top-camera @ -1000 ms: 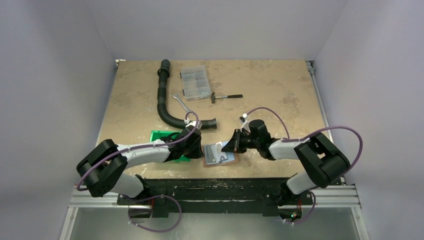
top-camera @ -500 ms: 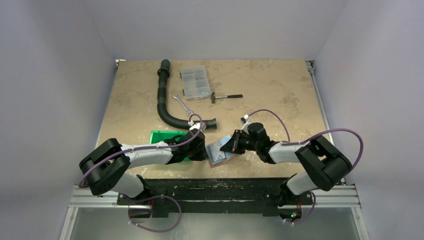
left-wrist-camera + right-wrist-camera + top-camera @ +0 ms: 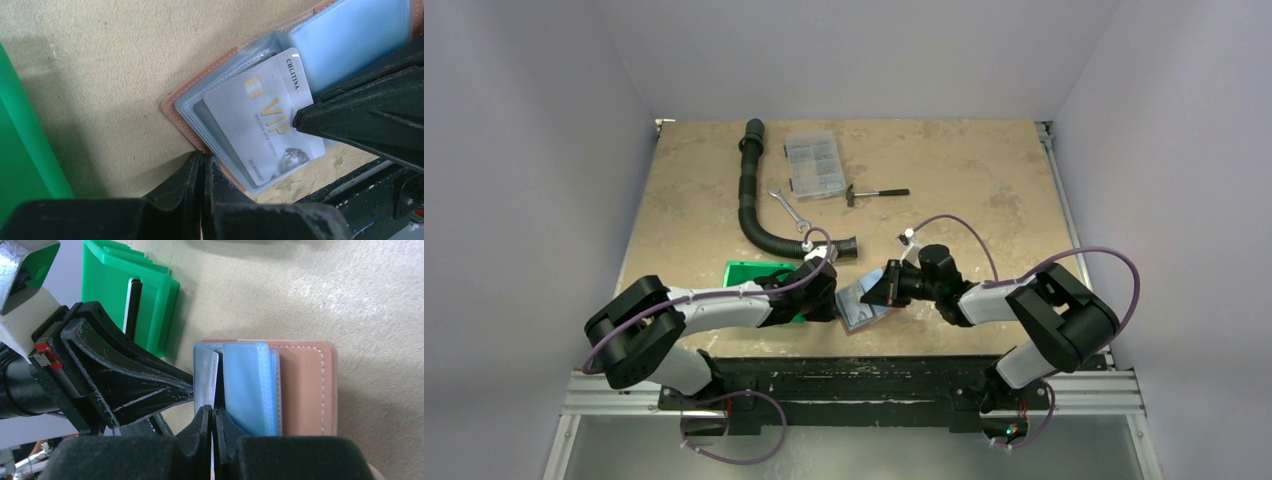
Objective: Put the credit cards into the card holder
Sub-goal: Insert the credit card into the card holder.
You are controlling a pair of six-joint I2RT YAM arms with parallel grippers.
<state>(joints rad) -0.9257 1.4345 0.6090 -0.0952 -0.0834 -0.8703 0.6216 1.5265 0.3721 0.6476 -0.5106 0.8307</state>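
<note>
step: sliding silver VIP credit card (image 3: 260, 120) into the open reddish-brown leather card holder (image 3: 172, 107)
holder: near table edge, beside green plastic bin (image 3: 150, 300)
left gripper (image 3: 202, 170): pinching holder's edge
right gripper (image 3: 212, 422): clamped on card
next: let go of the card with the right gripper

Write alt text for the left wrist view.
A white VIP card lies against the clear sleeves of the open card holder, with the right gripper shut on its edge. The left gripper pinches the holder's brown rim at the bottom, and a green bin edges the left.
</note>
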